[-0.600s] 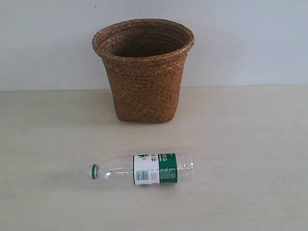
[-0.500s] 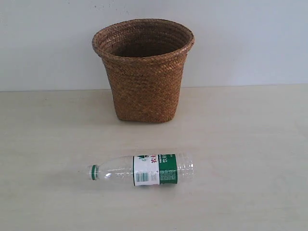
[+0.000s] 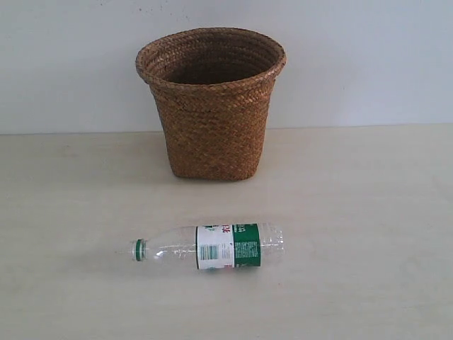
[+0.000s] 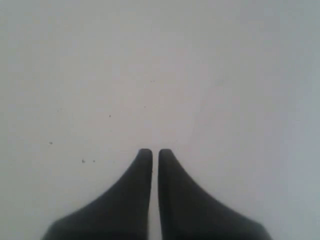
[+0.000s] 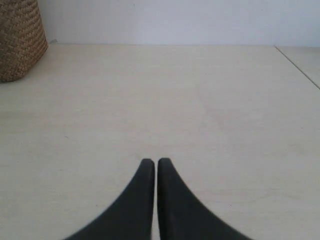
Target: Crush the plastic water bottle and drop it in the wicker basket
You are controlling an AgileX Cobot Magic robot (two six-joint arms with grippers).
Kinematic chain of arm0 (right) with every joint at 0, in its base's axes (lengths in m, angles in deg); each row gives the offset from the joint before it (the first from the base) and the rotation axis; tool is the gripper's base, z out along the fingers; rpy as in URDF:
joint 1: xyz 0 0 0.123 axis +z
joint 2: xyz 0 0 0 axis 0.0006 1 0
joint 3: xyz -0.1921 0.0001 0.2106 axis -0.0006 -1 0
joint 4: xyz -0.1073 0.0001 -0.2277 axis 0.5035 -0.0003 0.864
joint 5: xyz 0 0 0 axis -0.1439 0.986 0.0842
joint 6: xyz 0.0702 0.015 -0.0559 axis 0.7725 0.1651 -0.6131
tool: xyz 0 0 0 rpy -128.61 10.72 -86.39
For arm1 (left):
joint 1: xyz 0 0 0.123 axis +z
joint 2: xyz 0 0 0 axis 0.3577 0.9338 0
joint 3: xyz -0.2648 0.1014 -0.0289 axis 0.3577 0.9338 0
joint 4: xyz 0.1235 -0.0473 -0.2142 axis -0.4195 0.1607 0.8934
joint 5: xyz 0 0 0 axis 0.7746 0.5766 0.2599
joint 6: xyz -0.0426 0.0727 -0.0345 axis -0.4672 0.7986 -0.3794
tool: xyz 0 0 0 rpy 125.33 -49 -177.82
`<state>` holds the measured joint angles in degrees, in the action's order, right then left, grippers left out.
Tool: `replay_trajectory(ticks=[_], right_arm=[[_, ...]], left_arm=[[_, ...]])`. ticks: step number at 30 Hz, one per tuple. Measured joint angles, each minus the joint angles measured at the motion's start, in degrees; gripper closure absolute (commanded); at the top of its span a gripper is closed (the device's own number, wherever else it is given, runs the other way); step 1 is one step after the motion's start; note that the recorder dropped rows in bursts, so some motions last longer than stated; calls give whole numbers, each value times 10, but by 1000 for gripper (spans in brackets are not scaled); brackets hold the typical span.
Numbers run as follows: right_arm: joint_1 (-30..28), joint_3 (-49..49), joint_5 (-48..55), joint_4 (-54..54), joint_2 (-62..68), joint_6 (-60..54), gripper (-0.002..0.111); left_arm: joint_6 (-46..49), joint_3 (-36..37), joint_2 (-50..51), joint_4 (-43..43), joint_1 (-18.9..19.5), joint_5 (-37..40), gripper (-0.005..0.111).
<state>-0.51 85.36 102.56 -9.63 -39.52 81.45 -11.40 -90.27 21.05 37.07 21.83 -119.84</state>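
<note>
Clear plastic bottle (image 3: 209,246), flared woven wicker basket (image 3: 212,120)

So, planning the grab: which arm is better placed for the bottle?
Probably right: the right tool faces the table with the basket in view; the left tool faces only blank surface. Neither wrist view shows the bottle.

The left gripper (image 4: 155,152), seen from its own wrist camera, has its two dark, tapering jaws drawn almost together. Only a thin sliver of light parts the rounded tips, and they clasp nothing. The right gripper (image 5: 156,162) strikes the same pose in its wrist view: dark jaws side by side, tips level and pointing straight ahead, a hairline gap running between them down to the broad base, likewise holding nothing.
</note>
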Motion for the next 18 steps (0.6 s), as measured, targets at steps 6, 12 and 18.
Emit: replay_trajectory(ticks=[6,12,18], right_arm=[[0,0,0,0,0,0,108],[0,0,0,0,0,0,108],[0,0,0,0,0,0,108]], left_arm=[[-12,-100,213,-87,0,-139,103],[-18,-245,423,-246,0,8,103],[21,-400,589,-426,-46,417,103]])
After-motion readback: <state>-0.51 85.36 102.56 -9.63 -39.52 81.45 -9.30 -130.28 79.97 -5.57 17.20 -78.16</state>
